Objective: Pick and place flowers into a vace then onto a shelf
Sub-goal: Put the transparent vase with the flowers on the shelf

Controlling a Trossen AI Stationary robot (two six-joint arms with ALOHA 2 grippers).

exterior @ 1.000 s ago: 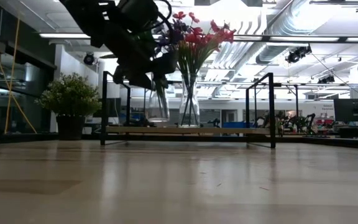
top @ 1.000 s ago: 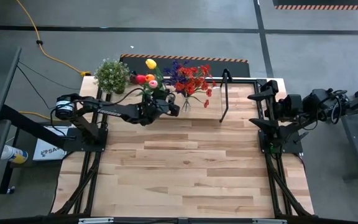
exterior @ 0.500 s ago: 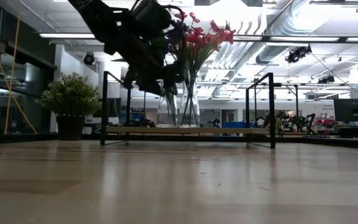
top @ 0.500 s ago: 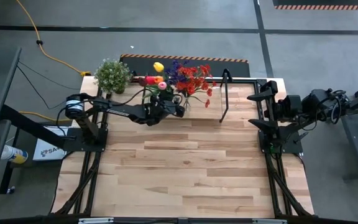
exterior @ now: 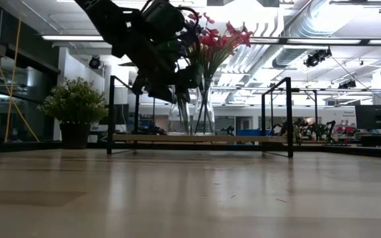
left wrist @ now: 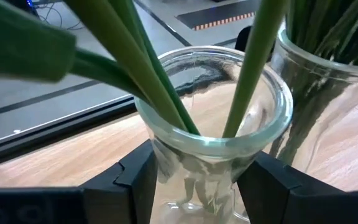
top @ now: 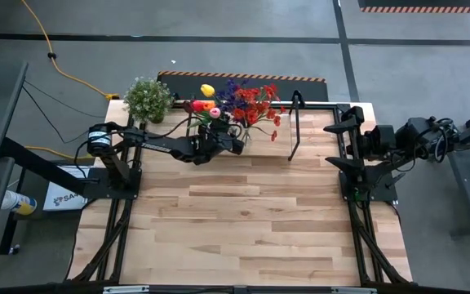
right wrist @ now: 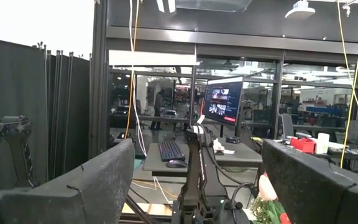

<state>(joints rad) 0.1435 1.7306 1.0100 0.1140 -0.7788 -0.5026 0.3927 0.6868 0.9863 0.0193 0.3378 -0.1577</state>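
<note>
My left gripper (left wrist: 194,186) is shut on a clear glass vase (left wrist: 229,93) holding green-stemmed tulips (top: 208,101) in yellow, orange and pink. In the low view the vase (exterior: 179,118) stands upright at the shelf board (exterior: 243,139), close beside a second glass vase (exterior: 204,112) of red and purple flowers (top: 255,104). The shelf is a light board on a black frame with upright loops (top: 294,122). My right gripper (right wrist: 191,186) is open, waiting at the table's right edge (top: 337,143). My left gripper pinches the vase's neck (left wrist: 160,158) just below the rim, one finger (left wrist: 132,180) on each side of the glass. The fingers come level from the table's near-left side. The vase stays upright, and its base appears to reach the shelf board (exterior: 179,134).
A bushy green potted plant (top: 147,98) stands at the table's far left corner, left of the shelf. The second vase (left wrist: 328,81) is almost touching the held one. The plank tabletop (top: 243,220) stretches toward the near edge.
My left gripper has carried the tulip vase to the right, up beside the second vase, and lowered it from clear above the shelf board down to board level. It has stayed shut on the vase, which has stayed upright.
</note>
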